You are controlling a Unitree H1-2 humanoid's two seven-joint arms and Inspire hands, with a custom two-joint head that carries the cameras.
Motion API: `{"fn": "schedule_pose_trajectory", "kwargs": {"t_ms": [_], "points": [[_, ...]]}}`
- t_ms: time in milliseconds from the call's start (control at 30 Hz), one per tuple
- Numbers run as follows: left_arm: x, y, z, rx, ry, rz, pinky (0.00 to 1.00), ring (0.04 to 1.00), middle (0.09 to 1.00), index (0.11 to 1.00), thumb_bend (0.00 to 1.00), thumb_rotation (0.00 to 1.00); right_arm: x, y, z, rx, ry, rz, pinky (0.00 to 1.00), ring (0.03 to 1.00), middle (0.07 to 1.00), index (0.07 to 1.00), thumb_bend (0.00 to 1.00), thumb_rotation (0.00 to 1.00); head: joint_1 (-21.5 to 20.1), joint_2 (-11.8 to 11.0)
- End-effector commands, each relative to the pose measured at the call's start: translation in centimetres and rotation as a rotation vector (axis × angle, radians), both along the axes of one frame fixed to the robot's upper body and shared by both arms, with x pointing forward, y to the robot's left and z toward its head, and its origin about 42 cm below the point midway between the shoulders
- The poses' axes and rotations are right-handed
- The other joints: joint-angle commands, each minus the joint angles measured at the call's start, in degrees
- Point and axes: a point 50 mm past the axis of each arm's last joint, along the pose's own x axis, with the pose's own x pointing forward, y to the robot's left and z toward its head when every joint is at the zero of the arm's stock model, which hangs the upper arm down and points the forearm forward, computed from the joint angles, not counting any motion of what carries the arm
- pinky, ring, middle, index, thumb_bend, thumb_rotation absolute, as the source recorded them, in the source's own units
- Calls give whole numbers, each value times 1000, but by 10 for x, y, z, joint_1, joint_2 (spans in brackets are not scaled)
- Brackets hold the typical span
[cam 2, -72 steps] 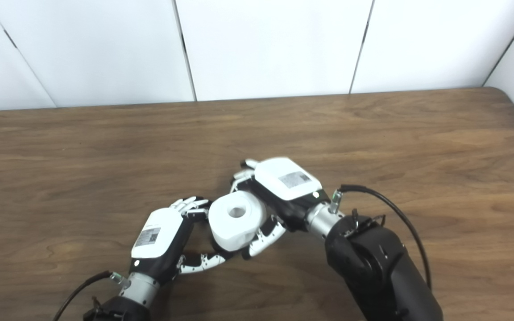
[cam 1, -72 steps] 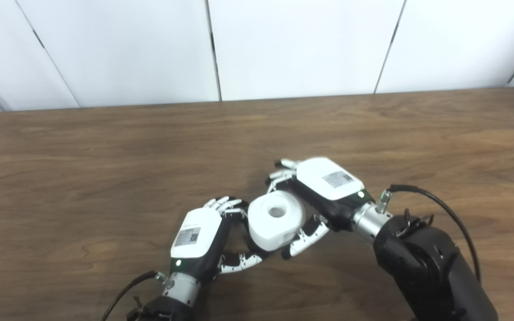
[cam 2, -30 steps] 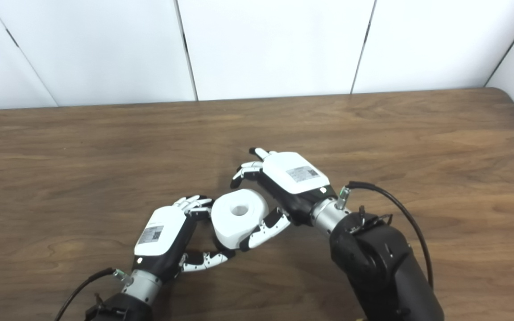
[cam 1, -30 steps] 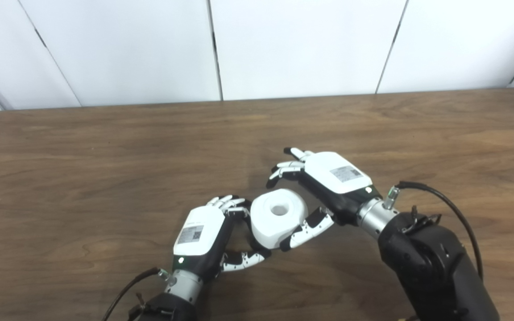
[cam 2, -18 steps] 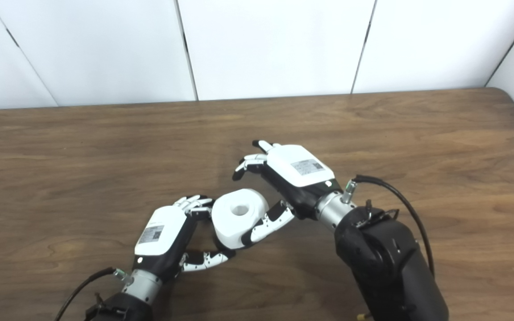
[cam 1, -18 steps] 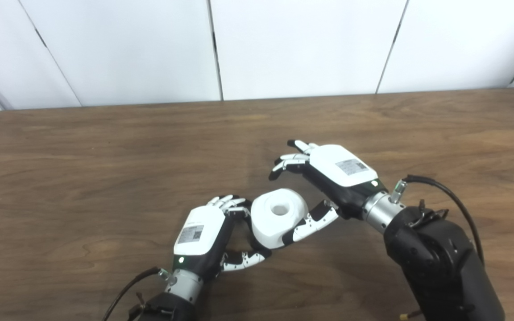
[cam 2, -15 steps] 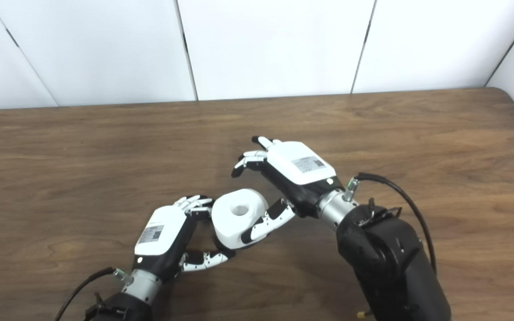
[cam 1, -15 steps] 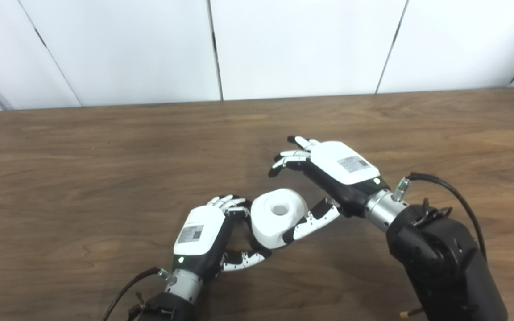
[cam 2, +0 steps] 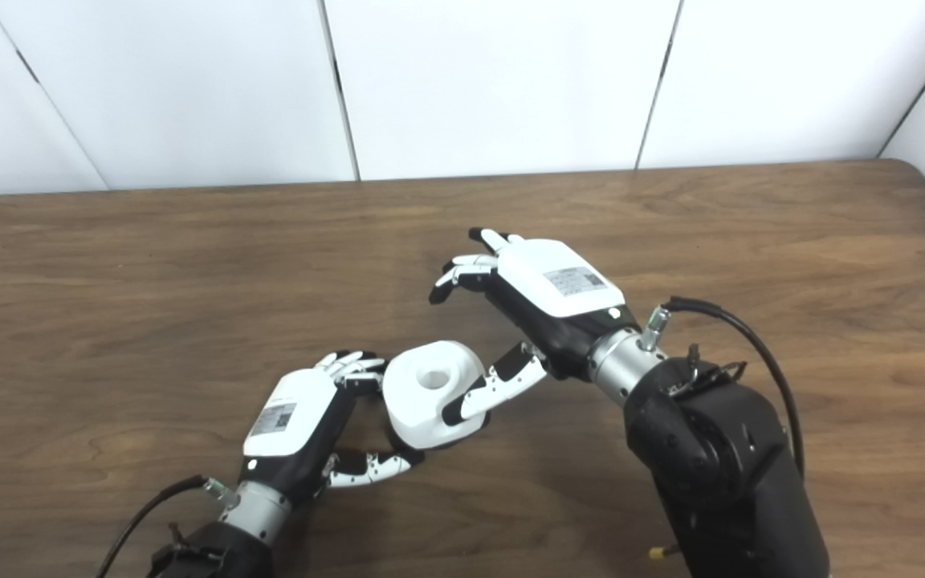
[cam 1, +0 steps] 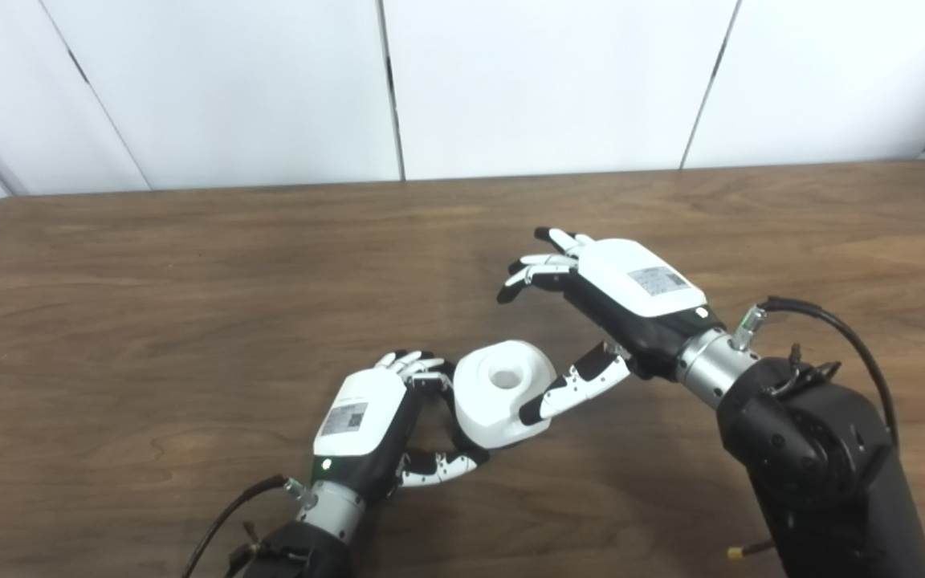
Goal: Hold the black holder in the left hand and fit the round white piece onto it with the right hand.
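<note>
Right hand (cam 1: pixel 623 301) has let go and lifted up and right since a second ago, fingers spread; its thumb overlaps the round white piece (cam 1: pixel 503 391). Left hand (cam 1: pixel 374 425) stays curled at the piece's left side. Holder hidden. Piece sits low over the table (cam 1: pixel 149 321).

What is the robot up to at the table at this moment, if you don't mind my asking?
The left hand is closed around a black holder that is mostly hidden, and the round white piece sits on it. The right hand is open above and to the right of the piece, its fingers spread clear of it and its thumb close beside it. Nothing else is on the wooden table.
</note>
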Motion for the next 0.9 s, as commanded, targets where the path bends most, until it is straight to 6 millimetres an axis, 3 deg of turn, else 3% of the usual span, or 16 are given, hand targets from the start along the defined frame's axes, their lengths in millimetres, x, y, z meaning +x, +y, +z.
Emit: {"fn": "schedule_pose_trajectory", "kwargs": {"t_ms": [0,233,533,600,667,767,833,867], "points": [[-5,9,-6,12,71,28,905,870,815,670,906,154,1,1,16,26,-68,1,992,999,870,743,1000,436,0,0],[-8,21,15,-17,115,57,903,880,847,807,1000,197,1,-2,13,34,-69,-23,981,993,860,761,1000,421,2,-3],[-9,47,40,-63,100,94,859,889,872,864,1000,190,2,-14,11,41,-62,-48,968,988,864,781,1000,441,8,-6],[-10,54,45,-73,96,109,851,890,878,868,1000,185,2,-20,10,42,-56,-56,958,987,866,786,996,504,8,-6],[-12,63,49,-106,100,133,846,904,888,871,1000,165,1,-29,7,43,-45,-70,932,981,872,802,913,641,7,-6],[-16,77,54,-209,108,160,855,928,905,878,1000,120,-2,-43,2,76,-15,-98,919,968,887,827,793,768,6,-9],[-20,85,55,-318,100,183,864,930,913,875,920,174,-5,-50,-3,108,1,-118,923,948,892,833,719,840,6,-9],[-21,88,55,-374,89,196,878,928,915,871,824,169,-7,-54,-5,125,11,-131,927,937,900,843,671,891,2,-10]]}}
